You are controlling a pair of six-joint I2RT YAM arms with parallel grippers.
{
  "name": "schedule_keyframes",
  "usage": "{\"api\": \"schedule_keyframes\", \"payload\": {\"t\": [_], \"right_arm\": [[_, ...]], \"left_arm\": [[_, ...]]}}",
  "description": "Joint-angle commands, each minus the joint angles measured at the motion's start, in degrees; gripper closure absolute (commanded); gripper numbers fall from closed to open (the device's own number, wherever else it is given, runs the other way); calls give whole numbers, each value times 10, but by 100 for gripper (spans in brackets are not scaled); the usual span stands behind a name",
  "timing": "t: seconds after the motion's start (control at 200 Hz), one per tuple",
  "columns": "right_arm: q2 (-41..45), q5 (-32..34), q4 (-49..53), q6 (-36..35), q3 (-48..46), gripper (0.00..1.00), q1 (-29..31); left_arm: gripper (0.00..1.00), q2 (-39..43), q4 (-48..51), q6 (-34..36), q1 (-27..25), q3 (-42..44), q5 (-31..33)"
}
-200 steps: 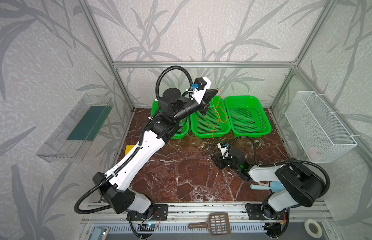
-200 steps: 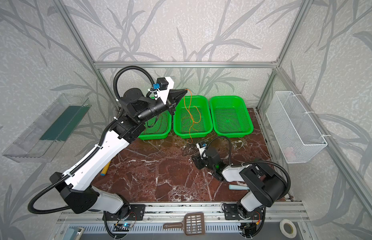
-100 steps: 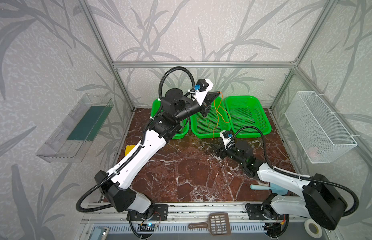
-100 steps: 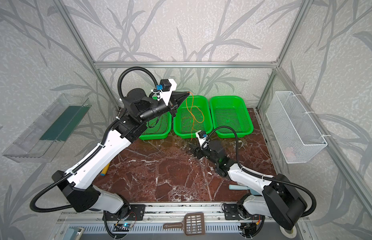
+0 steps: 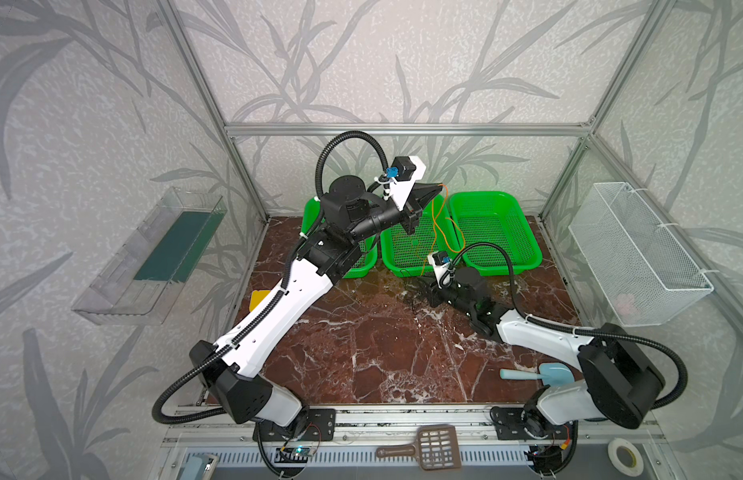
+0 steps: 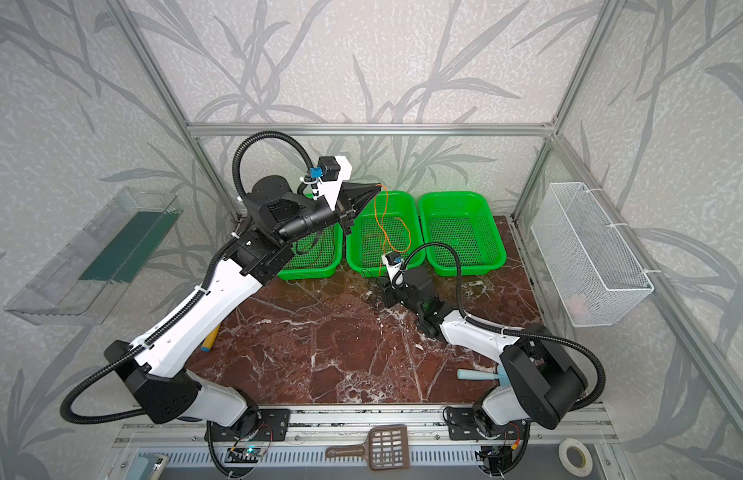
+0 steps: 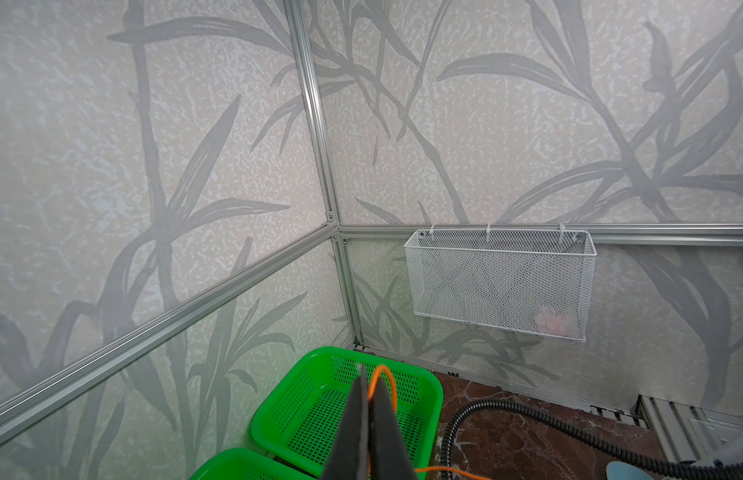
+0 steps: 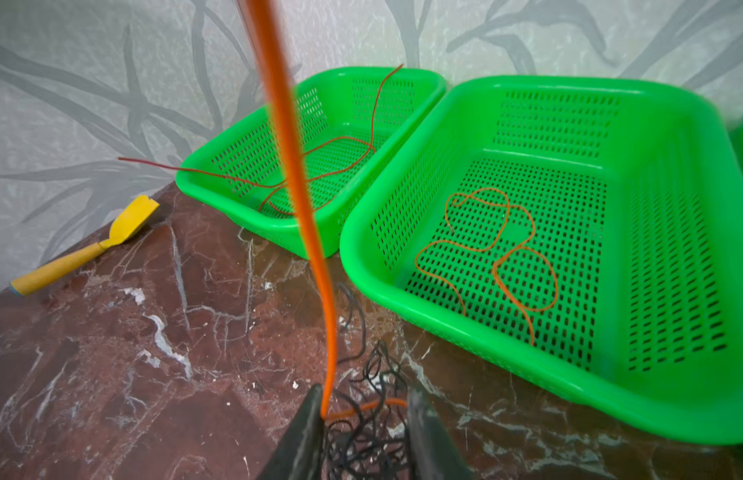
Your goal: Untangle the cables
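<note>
The orange cable hangs from my left gripper, which is raised above the middle green basket and shut on it. The cable runs down to the table in front of that basket. There my right gripper is raised with its jaws apart above the bunched black cable, and the orange cable touches one finger. A red-brown cable lies in the left basket. A thin orange length lies in the middle basket.
A third green basket stands at the back right. A yellow scoop lies at the table's left edge and a blue scoop by the right arm's base. A white wire basket hangs on the right wall, a clear bin on the left.
My right arm has stretched away from its base toward the baskets and risen above the black bunch, and its jaws have narrowed. The left gripper stays raised with the orange cable.
</note>
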State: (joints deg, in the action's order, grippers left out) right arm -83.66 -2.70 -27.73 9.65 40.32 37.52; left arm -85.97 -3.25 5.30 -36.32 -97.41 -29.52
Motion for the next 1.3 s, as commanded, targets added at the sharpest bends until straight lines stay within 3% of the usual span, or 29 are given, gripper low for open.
{"api": "schedule_keyframes", "payload": {"t": [0.0, 0.355, 0.555, 1.07, 1.294], "right_arm": [[-12, -13, -8, 27, -13, 71, 2], [-59, -33, -68, 65, -63, 72, 2], [-77, -46, -54, 76, -72, 72, 2], [-127, -30, -98, 154, -115, 76, 25], [-101, -27, -93, 137, -120, 76, 26]], "left_arm": [[100, -12, -13, -12, 0, -35, -11], [100, -40, 1, 1, 0, -105, -20], [100, -52, 18, 23, 0, -148, -18], [100, -155, 68, 102, 2, -334, 28], [100, -186, 66, 128, 7, -348, 56]]}}
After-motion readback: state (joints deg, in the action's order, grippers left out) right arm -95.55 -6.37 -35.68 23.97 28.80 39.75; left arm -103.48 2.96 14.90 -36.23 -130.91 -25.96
